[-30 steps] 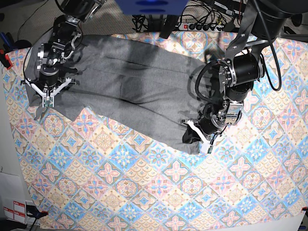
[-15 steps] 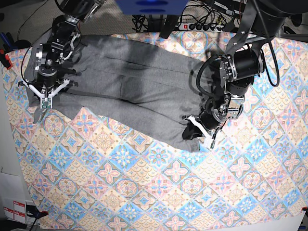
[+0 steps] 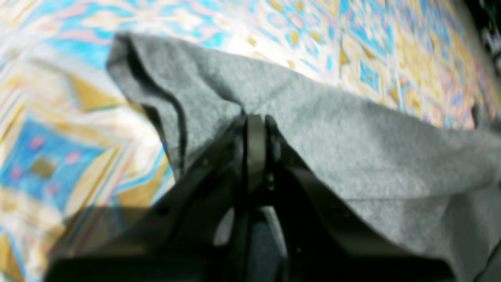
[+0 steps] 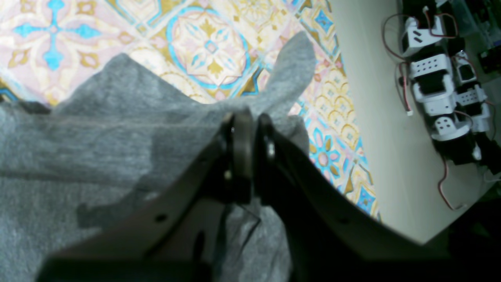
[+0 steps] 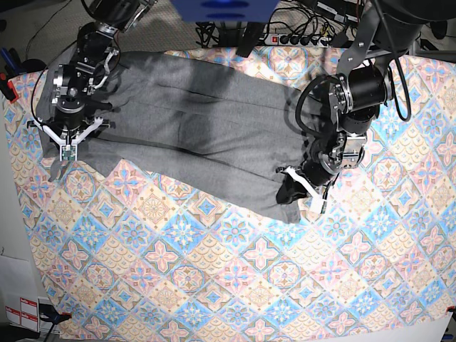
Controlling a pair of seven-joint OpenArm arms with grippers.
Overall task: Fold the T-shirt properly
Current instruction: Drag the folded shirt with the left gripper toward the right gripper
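Tablecloth (image 5: 214, 285): colorful tiles, under everything.
T-shirt (image 5: 185, 128): gray, spread long across the top part of the tablecloth.
Left gripper (image 5: 308, 191): at the shirt's corner nearest the tablecloth's middle, pinched tight on the gray cloth.
Right gripper (image 5: 68, 151): at the shirt's other end, by the tablecloth's edge, pinched tight on the shirt too.

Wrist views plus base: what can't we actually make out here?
- Left wrist view: blurred; left gripper covers its pinch point on the T-shirt, so layer count unknown.
- Right wrist view: right gripper hides the gripped fabric edge.
- Base view: the T-shirt's far edge goes under the right arm; its white printed mark cannot be found.
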